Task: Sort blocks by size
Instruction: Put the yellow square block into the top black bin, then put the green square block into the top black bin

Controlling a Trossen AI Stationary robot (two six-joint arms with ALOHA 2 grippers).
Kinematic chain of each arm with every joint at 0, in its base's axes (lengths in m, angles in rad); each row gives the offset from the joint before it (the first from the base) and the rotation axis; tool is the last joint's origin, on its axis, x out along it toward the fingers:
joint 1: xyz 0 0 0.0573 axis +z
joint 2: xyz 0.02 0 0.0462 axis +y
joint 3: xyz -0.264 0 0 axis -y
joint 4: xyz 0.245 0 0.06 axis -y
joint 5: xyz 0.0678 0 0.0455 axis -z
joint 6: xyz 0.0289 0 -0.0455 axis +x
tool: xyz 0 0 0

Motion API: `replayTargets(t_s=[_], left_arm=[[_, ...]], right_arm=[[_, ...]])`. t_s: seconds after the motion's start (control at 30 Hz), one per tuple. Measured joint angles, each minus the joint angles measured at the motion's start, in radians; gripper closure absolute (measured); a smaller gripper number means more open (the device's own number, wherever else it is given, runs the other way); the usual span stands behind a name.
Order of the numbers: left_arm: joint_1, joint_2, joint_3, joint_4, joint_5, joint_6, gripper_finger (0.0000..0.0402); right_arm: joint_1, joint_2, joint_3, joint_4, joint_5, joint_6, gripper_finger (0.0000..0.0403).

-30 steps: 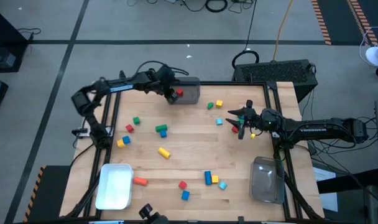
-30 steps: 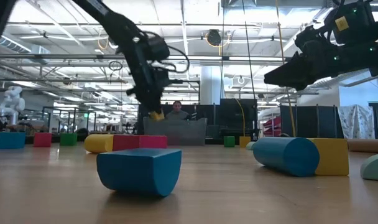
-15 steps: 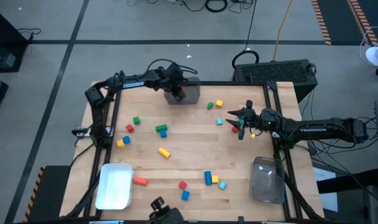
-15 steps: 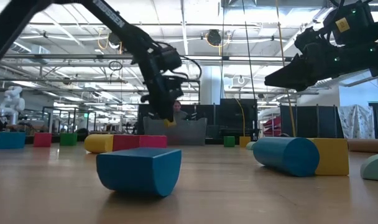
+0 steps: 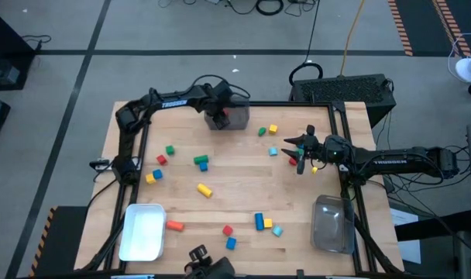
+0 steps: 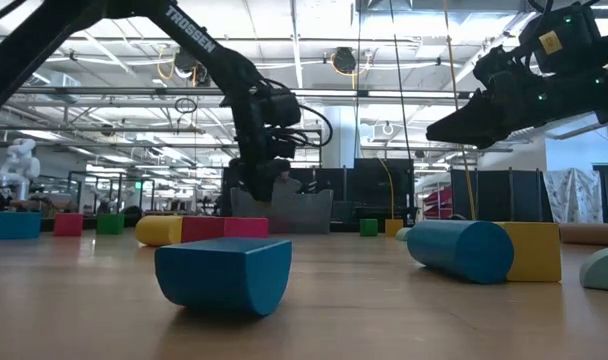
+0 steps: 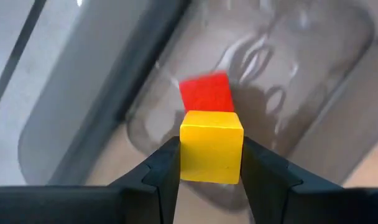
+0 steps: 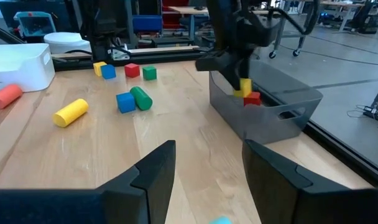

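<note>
Left wrist view | left gripper point(image 7: 211, 171) clamps yellow cube point(image 7: 211, 146) over grey bin point(image 7: 83, 118) | right gripper point(image 8: 207, 168) wide, empty

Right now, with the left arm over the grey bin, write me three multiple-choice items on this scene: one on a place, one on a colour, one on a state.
1. Where is the left gripper?
A. over the grey bin
B. over the white bin
C. over the clear bin

2. What colour is the block it holds?
A. blue
B. yellow
C. green

3. How is the right gripper?
A. shut on a block
B. open and empty
C. out of sight

Key: 1 A, the high view shows it above the grey bin at the table's far edge. 2 B, the left wrist view shows a yellow cube between its fingers, a red block lying below. 3 B, the right wrist view shows its fingers apart with nothing between.
</note>
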Motion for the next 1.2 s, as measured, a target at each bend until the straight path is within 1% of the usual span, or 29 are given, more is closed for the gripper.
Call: replayTargets(t_s=[0.13, 0.43, 0.5, 0.7, 0.8, 1.03, 1.2], left_arm=[[-0.01, 0.002, 0.027, -0.081, -0.035, 0.014, 0.0253], [-0.014, 0.0, 0.042, -0.036, -0.038, 0.034, 0.0252], [-0.014, 0.0, 0.042, -0.029, -0.038, 0.033, 0.0244], [-0.014, 0.0, 0.042, 0.007, -0.039, 0.032, 0.0187], [-0.014, -0.001, 0.042, 0.008, -0.057, 0.031, 0.017], [-0.02, -0.016, 0.042, -0.032, -0.084, 0.031, 0.0167], [-0.04, -0.086, 0.042, -0.088, -0.097, 0.016, 0.0166]], right_arm=[[0.0, 0.0, 0.0, -0.001, 0.001, -0.001, 0.0227], [0.0, 0.0, 0.0, -0.009, 0.001, 0.0, 0.0227], [0.0, 0.0, 0.0, -0.009, 0.001, 0.0, 0.0227], [0.0, 0.0, 0.0, -0.009, 0.0, 0.008, 0.0227], [0.0, 0.0, 0.0, -0.009, 0.0, 0.007, 0.0227], [0.0, 0.0, 0.0, -0.009, 0.0, 0.026, 0.0227], [0.0, 0.0, 0.0, -0.01, -0.001, 0.026, 0.0227]])
